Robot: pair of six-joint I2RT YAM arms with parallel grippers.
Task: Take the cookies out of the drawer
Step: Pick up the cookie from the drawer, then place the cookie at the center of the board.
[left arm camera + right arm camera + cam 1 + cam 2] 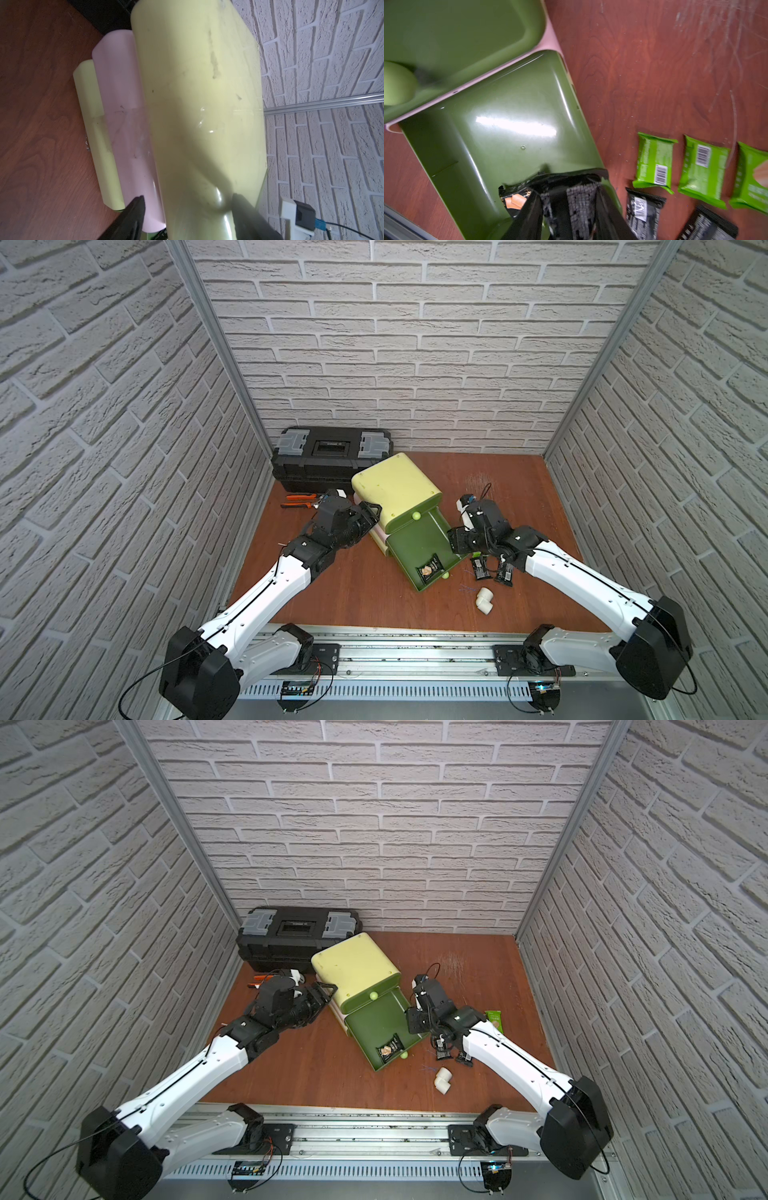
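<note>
1. The last cookie I can see inside is a small black wrapped packet [430, 570] with a cookie picture on it. It lies in the open dark green plastic drawer [415, 543], near the drawer's front wall.
2. My right gripper [569, 193] has a finger on each side of another black packet. The wrapper looks crumpled, so I think it is pinched tight, ready to come out. I cannot tell if it is off the drawer floor.
3. Three bright green packets [654, 162] and two more black packets [643, 209] lie on the brown wooden table [332, 593], just outside the drawer's right wall. I think that spot was picked because it is a short trip.
4. My left gripper [188, 196] is spread wide around a corner of the pale yellow plastic cabinet [197, 83] that the drawer slides from. I think it keeps the cabinet from sliding. I cannot tell if it squeezes or only touches.
5. A white plastic pipe elbow [484, 598] lies near the drawer's front corner. A black toolbox [332, 458] and orange-handled pliers [299, 501] sit far behind the drawer.
6. In both top views my right arm hides most of the green packets. The drawer's back end is under the cabinet. One green packet is cut off in the right wrist view.
</note>
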